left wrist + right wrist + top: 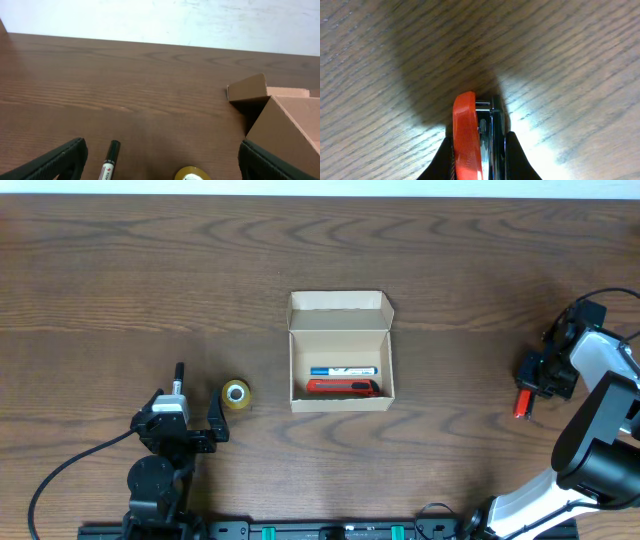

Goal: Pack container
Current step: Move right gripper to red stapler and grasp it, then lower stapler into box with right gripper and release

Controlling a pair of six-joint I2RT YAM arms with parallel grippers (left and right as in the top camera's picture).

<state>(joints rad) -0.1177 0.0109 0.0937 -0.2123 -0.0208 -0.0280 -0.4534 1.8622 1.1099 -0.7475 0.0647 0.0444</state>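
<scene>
**Colleague:** Where's the container?

**Me:** The container (340, 318) is at the centre of the overhead frame, with its flap open toward the top edge. A blue-and-white marker (343, 371) and a red cutter (343, 387) lie inside by its lower wall.

**Colleague:** And the claws?

**Me:** My right gripper (479, 152), at the right edge, is clenched on a red and chrome tool (467, 135). My left gripper (187, 415), lower left, is spread wide. A black-capped pen (179, 375) and a yellow tape roll (235, 393) sit just ahead of it.

You have a dark wood-grain worktop (120, 270) filling the frame. A yellow tape roll (235, 393) lies left of centre, a black marker (179, 375) near it further left, and a red stapler (521, 402) sits towards the right edge.
</scene>
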